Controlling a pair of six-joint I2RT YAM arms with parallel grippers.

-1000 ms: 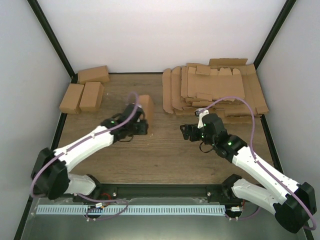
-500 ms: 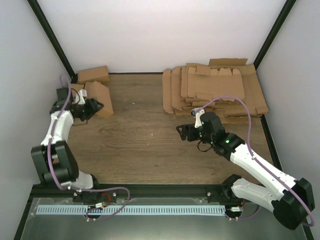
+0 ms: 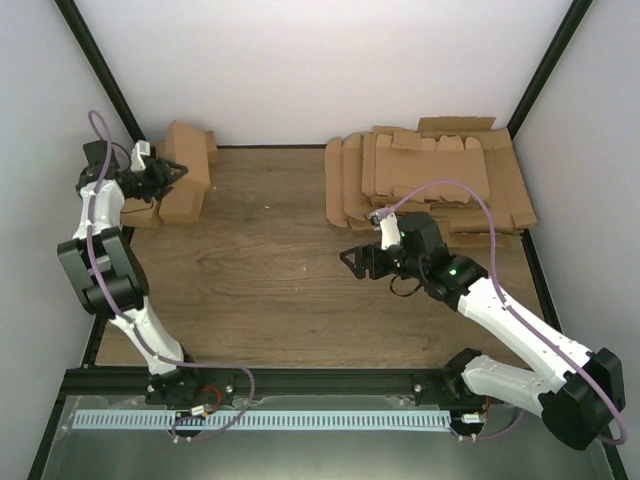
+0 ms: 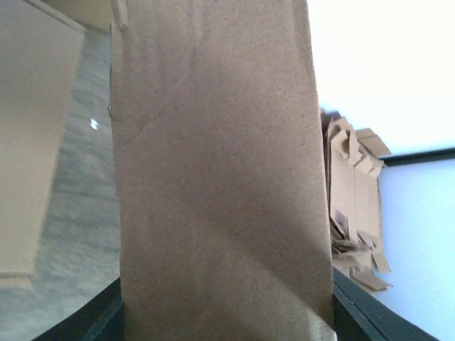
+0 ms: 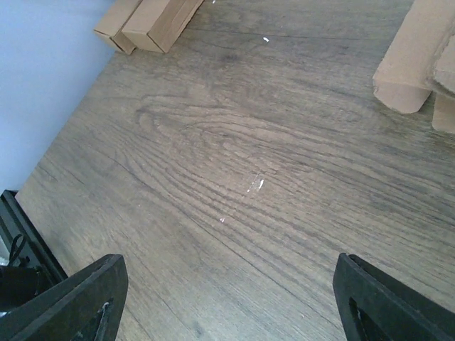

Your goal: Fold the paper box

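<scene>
The folded paper box (image 3: 188, 152), a small brown carton, is held in my left gripper (image 3: 170, 171) at the back left corner, above the other folded cartons. In the left wrist view the paper box (image 4: 220, 177) fills the frame between my two dark fingers, and the left gripper (image 4: 227, 316) is shut on it. My right gripper (image 3: 352, 262) hovers over the middle of the table. In the right wrist view the right gripper (image 5: 227, 298) is open wide and empty over bare wood.
Other folded cartons (image 3: 183, 200) lie at the back left by the wall and also show in the right wrist view (image 5: 153, 18). A stack of flat cardboard blanks (image 3: 430, 180) covers the back right, and its edge shows in the right wrist view (image 5: 416, 60). Black frame posts stand at the corners.
My left arm has swung from the table's middle to the back left corner, carrying the folded box there. My right gripper has moved a little left.
</scene>
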